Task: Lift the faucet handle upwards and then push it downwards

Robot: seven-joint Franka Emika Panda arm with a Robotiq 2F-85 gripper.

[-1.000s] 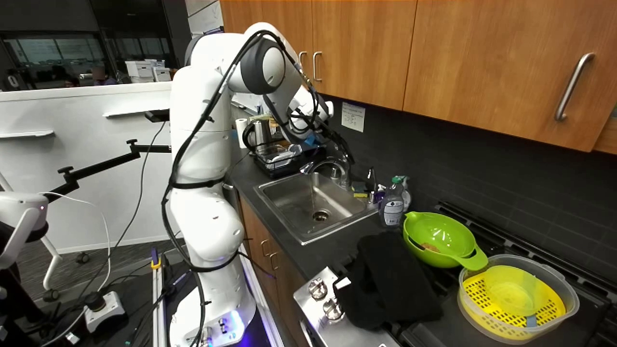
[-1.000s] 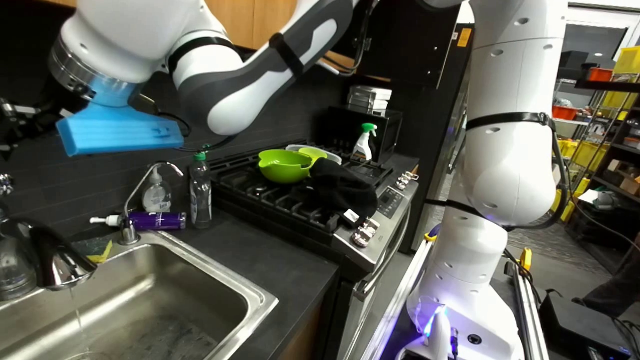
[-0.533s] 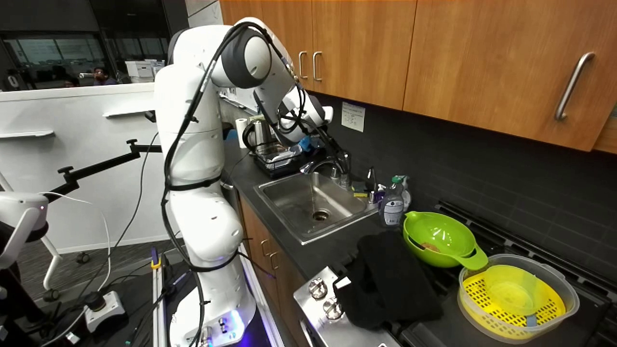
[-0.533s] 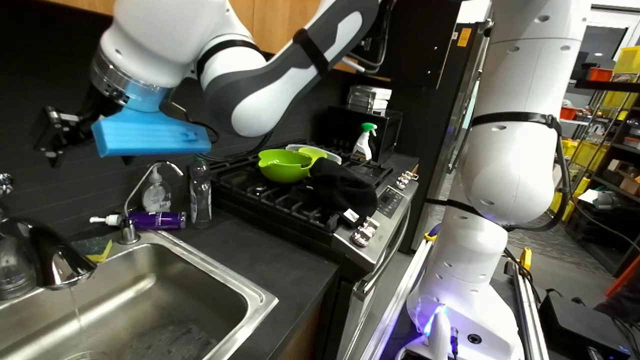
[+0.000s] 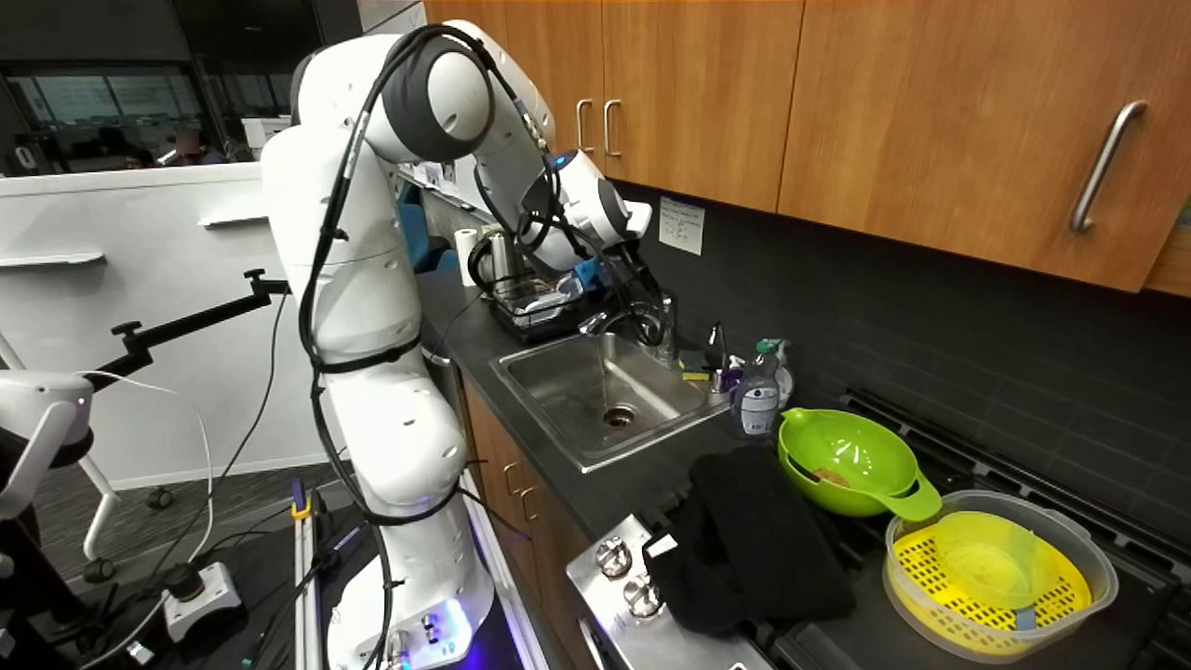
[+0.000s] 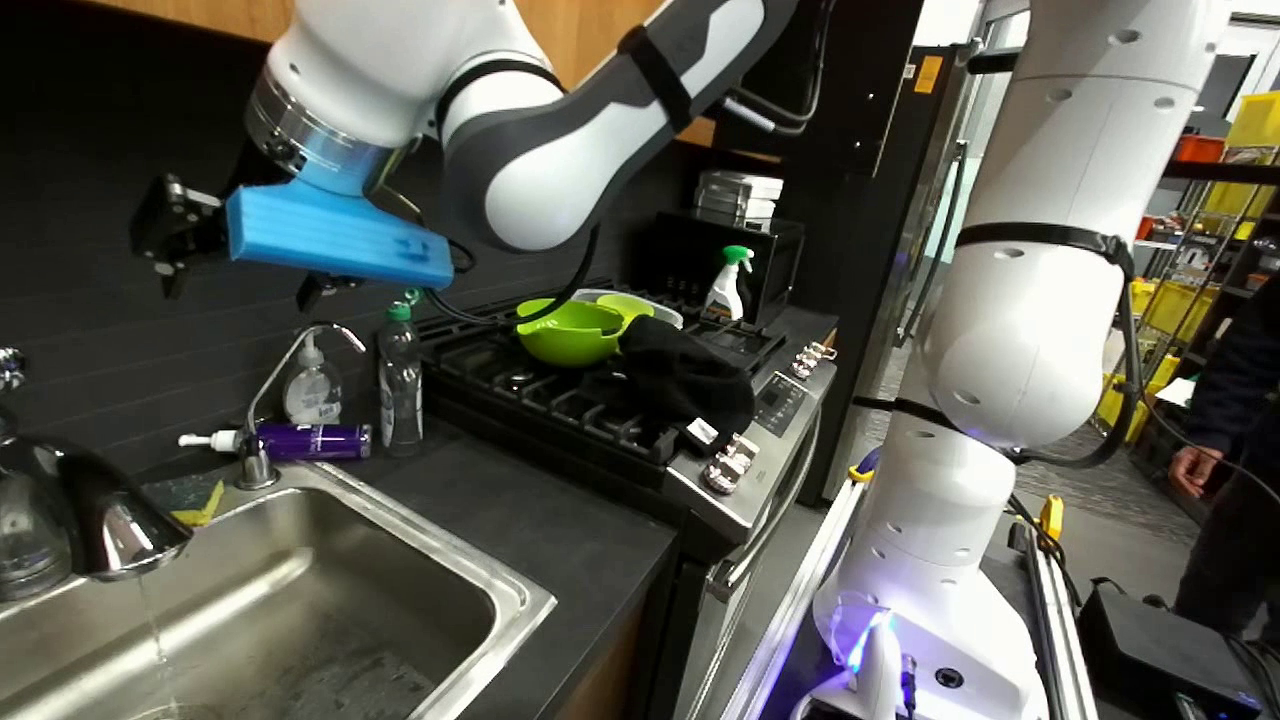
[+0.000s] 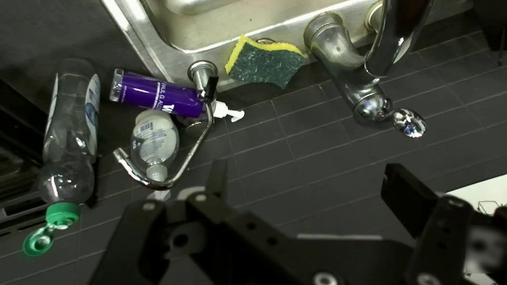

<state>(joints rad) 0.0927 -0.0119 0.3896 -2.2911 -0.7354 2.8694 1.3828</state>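
Observation:
The faucet handle (image 7: 410, 123) shows in the wrist view as a small shiny chrome end on top of the faucet body (image 7: 338, 51). In an exterior view the handle (image 6: 12, 368) is at the left edge, above the curved spout (image 6: 110, 510). A thin stream of water (image 6: 152, 625) falls from the spout into the steel basin (image 6: 515, 595). My gripper (image 7: 305, 165) is open and empty, with its fingers wide apart and only dark wall tiles between them. In an exterior view the gripper (image 6: 240, 290) hangs above the back of the sink, to the right of the handle and apart from it.
A thin curved tap (image 7: 190, 154), a purple bottle (image 7: 158, 95), a clear soap bottle (image 7: 154, 138), a green-capped bottle (image 7: 69, 150) and a sponge (image 7: 265, 63) stand or lie behind the sink. A green bowl (image 5: 851, 456) and black cloth (image 5: 754, 549) are on the stove.
In an exterior view my gripper has moved right, away from the faucet handle, and tilted a little. The upper arm has swung left in another view. A person has come in at the right edge.

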